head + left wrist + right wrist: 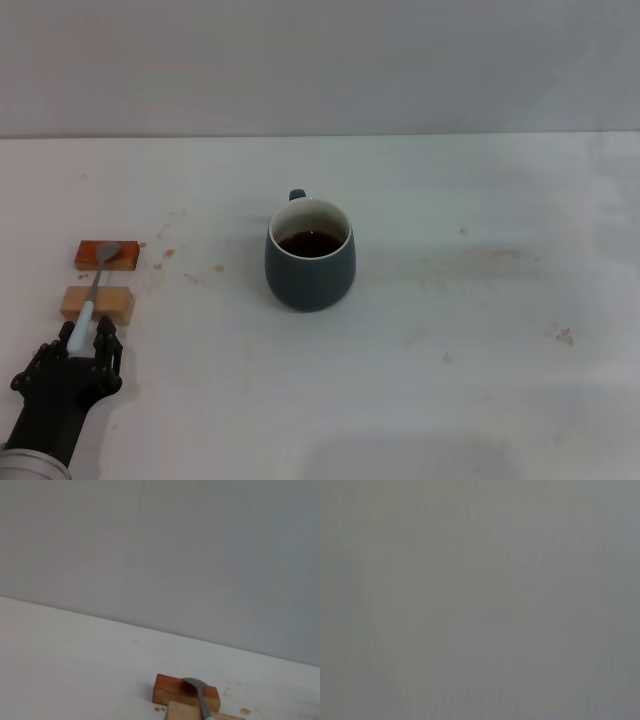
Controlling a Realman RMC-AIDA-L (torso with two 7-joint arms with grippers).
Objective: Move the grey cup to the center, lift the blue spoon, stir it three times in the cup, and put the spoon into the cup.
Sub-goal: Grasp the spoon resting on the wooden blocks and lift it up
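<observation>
Left tool [85, 345]: black, low at the near left corner of the bench [480, 380], its fingers [104, 347] spread on either side of the spoon's handle tip; whether they touch it cannot be told.
Blue spoon [96, 287]: straight ahead of the left tool, its pale handle end lying between the fingers and its metal bowl pointing away from the tool.
Spoon support: the handle rests across a pale wooden block [97, 302] just beyond the tool; the bowl lies on a reddish-brown block [107, 255] farther out, the two blocks apart from each other.
Left wrist view: shows the spoon [199, 700] running over both blocks, bowl on the reddish one [170, 687].
Grey cup [310, 255]: well apart from the left tool, out to its right and farther back, upright at the middle of the bench, handle turned to the far side, dark liquid [310, 242] inside.
Bench marks: small brownish spots between blocks and cup, more beyond the cup.
Writing: none readable on any object.
Right tool: not seen in any view.
</observation>
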